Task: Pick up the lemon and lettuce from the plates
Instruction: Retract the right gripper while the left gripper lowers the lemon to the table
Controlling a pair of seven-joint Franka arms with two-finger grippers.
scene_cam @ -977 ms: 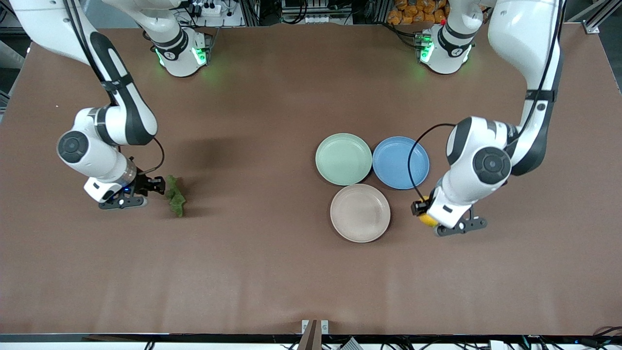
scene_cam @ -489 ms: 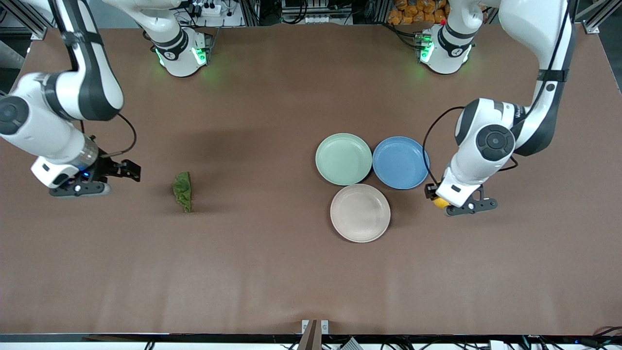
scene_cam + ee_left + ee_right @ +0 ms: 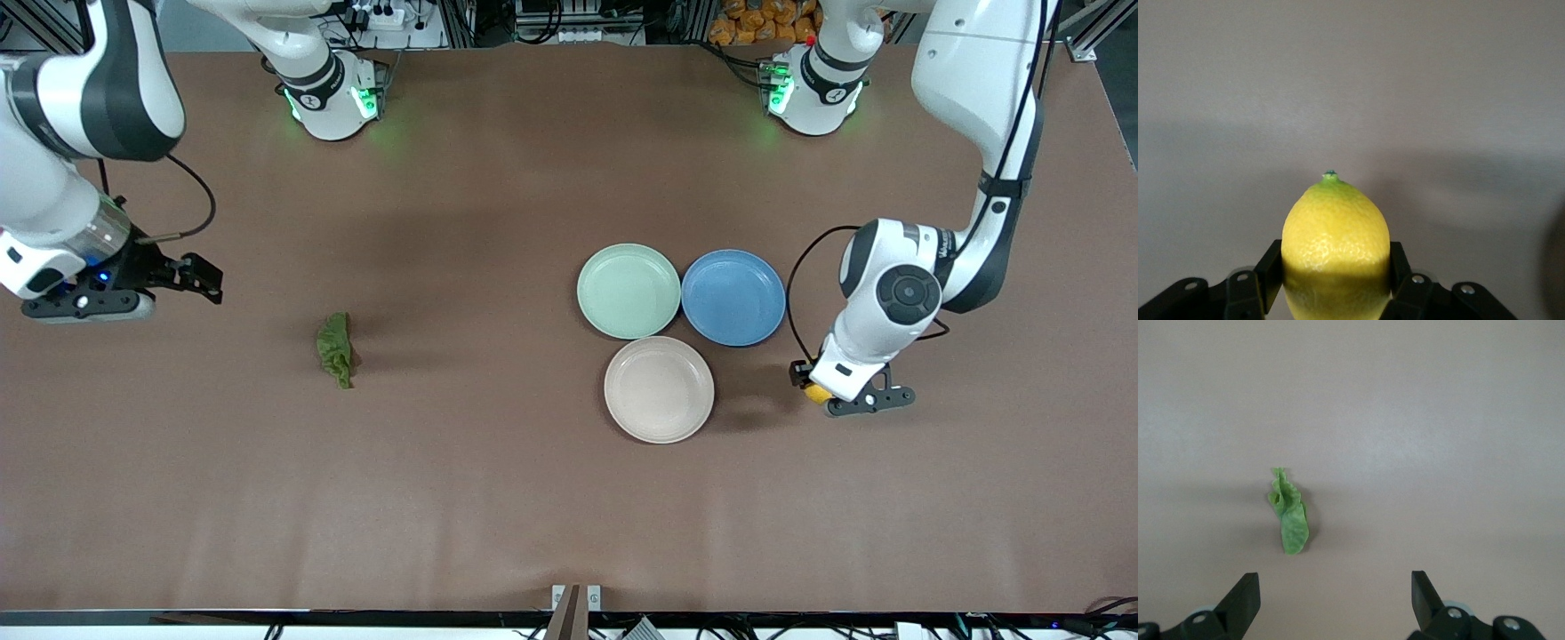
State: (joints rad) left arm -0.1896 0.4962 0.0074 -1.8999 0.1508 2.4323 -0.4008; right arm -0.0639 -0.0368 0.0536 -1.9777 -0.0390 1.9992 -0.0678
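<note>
The left claw (image 3: pixel 811 388), lower right, is gripping the firm, smooth lemon (image 3: pixel 1335 250) across its middle. The right claw (image 3: pixel 191 274) is hanging released; the soft lettuce (image 3: pixel 336 348) is lying flat on the desk (image 3: pixel 498 498).

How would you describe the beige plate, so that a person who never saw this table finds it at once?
Three round plates sit touching in a cluster on the brown table, toward the left arm's end. The beige plate is the one nearest the front camera, below the mint green plate and the blue plate. It alone is cream-coloured.
</note>
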